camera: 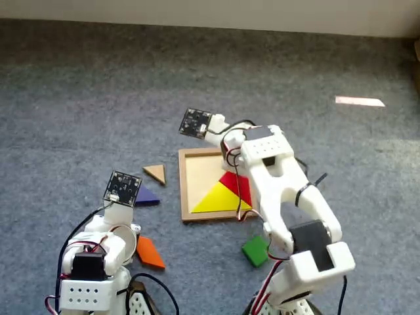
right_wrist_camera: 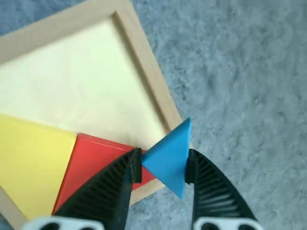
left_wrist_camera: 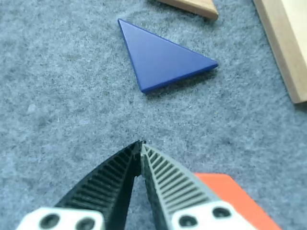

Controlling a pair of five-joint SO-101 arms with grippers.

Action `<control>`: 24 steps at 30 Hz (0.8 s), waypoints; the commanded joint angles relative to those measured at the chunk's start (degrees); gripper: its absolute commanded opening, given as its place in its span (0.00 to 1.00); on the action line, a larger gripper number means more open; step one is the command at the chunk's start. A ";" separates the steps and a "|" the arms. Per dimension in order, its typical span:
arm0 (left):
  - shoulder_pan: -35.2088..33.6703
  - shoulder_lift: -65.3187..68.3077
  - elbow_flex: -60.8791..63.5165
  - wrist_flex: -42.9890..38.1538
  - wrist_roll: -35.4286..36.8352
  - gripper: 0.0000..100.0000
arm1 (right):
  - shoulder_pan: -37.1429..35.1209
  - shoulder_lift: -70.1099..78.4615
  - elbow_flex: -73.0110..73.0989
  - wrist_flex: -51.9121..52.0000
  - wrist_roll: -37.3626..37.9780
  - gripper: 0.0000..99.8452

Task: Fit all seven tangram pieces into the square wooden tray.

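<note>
Your right hand [right_wrist_camera: 162, 158] grips a light blue triangle [right_wrist_camera: 170, 148] by two of its edges, jaws parted only as wide as the piece. It hangs over the rim of the square wooden tray [right_wrist_camera: 144, 52], above the red triangle [right_wrist_camera: 96, 158]. That red triangle and a yellow triangle [right_wrist_camera: 29, 158] already lie side by side in the tray, so you are on the third placement, I judge.

Next you need to carry the piece inward over the bare wood, turn it so an edge runs along the red triangle or the rim, and lower it flat before letting go.

Your left hand [left_wrist_camera: 140, 146] is closed on nothing, tips together just above the grey counter [left_wrist_camera: 57, 96]. A dark blue triangle [left_wrist_camera: 160, 60] lies ahead of it and an orange piece [left_wrist_camera: 235, 196] just beside it. A plain wooden triangle [camera: 156, 173] and a green piece [camera: 255, 250] also wait outside the tray.
</note>
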 commanded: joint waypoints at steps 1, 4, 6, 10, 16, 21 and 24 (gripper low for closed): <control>-0.84 -2.59 1.19 0.70 -0.18 0.01 | -0.66 0.92 -4.35 -1.19 1.41 0.12; -0.84 -2.59 1.19 0.70 -0.18 0.01 | -0.66 1.27 -4.70 -1.19 1.41 0.12; -0.84 -2.59 1.19 0.70 -0.18 0.01 | -0.66 1.27 -4.70 -1.10 1.41 0.12; -0.84 -2.59 1.19 0.70 -0.18 0.01 | -0.84 1.27 -4.79 1.27 1.14 0.12; -0.84 -2.59 1.19 0.70 -0.18 0.01 | -3.30 1.54 -4.79 4.53 1.05 0.15; -0.84 -2.59 1.19 0.70 -0.18 0.01 | -3.47 1.54 -4.88 4.35 -2.37 0.29; -0.84 -2.59 1.19 0.70 -0.18 0.01 | -3.47 1.36 -4.88 4.44 -3.43 0.30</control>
